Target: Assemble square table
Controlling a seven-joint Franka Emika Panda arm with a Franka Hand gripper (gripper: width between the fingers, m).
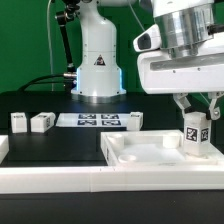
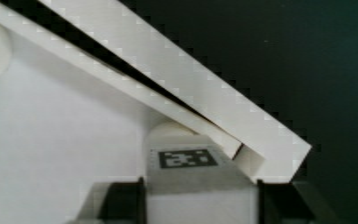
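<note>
Your end effector (image 1: 197, 114) is clamped on a leg (image 1: 195, 134), held upright at the exterior view's far right. From the left, two spare legs (image 1: 42, 122) lie on the black desk (image 1: 60, 148). Next come the marker board (image 1: 95, 121), a third leg (image 1: 133, 120) and the top (image 1: 145, 152). Its corner looks straight below your leg, just beside the rim (image 2: 158, 70), so room is tight.

The arm (image 1: 97, 45) is glossy white, built of rounded shells with dark seams at the joints. Its base (image 1: 97, 78) carries a black triangular logo (image 1: 100, 63), with a ring of blue light (image 1: 95, 93) at its foot and a black cable (image 1: 62, 40) beside it. A grey cylindrical flange (image 1: 188, 25) tops the boxy white gripper (image 1: 197, 113), whose fingers (image 2: 119, 200) are black only at the tips.
</note>
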